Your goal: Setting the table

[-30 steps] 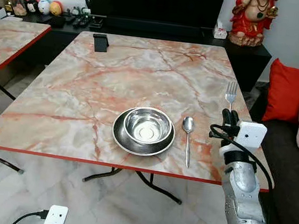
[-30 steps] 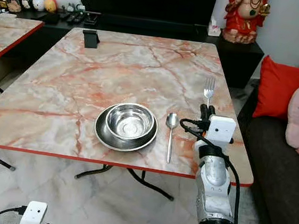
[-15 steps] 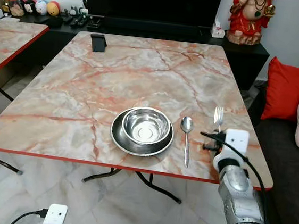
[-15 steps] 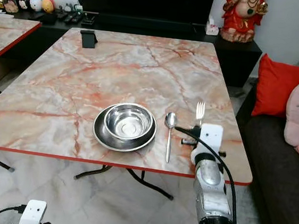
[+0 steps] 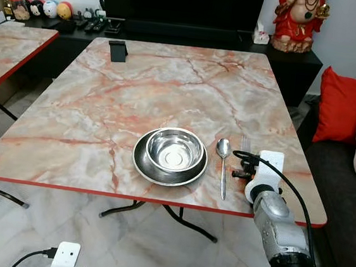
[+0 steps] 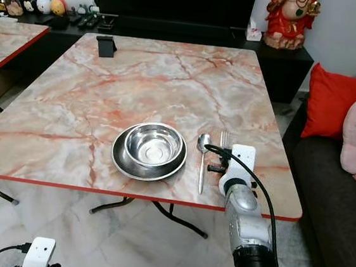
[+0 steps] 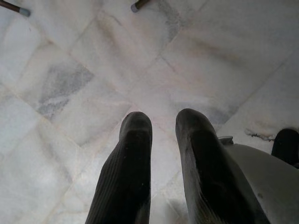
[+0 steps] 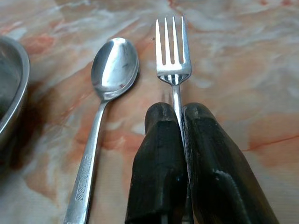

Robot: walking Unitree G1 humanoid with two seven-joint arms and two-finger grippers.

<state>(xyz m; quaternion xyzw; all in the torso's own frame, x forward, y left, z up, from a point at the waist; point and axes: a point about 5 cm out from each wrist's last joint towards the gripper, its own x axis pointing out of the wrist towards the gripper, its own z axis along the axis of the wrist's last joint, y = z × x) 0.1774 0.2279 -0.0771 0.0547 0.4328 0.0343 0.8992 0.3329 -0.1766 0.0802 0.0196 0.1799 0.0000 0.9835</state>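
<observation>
The right end effector [image 8: 180, 121] pinches the handle of a fork [image 8: 172, 56], its two black fingers [image 8: 156, 154] pressed against the metal from either side. The fork lies low over the tabletop [image 5: 170, 88], tines pointing to the far side, just to the right of a spoon [image 5: 224, 157]; whether it touches the surface cannot be told. The spoon lies flat, bowl far and handle near, and its handle bears stamped lettering that is too foreshortened to read. Left of the spoon sits a steel bowl [image 5: 175, 150] inside a steel plate [image 5: 141, 165], near the tabletop's near red edge. To the right of the fork a strip of bare marble runs to the right edge; beyond it stands a dark sofa with a red cushion [image 5: 343, 106]. The far half of the tabletop is open except for a small black stand [image 5: 118, 51] at the far left corner. The left end effector [image 7: 161, 135] hangs over the pale floor tiles [image 7: 70, 84], fingers slightly apart, holding nothing.
</observation>
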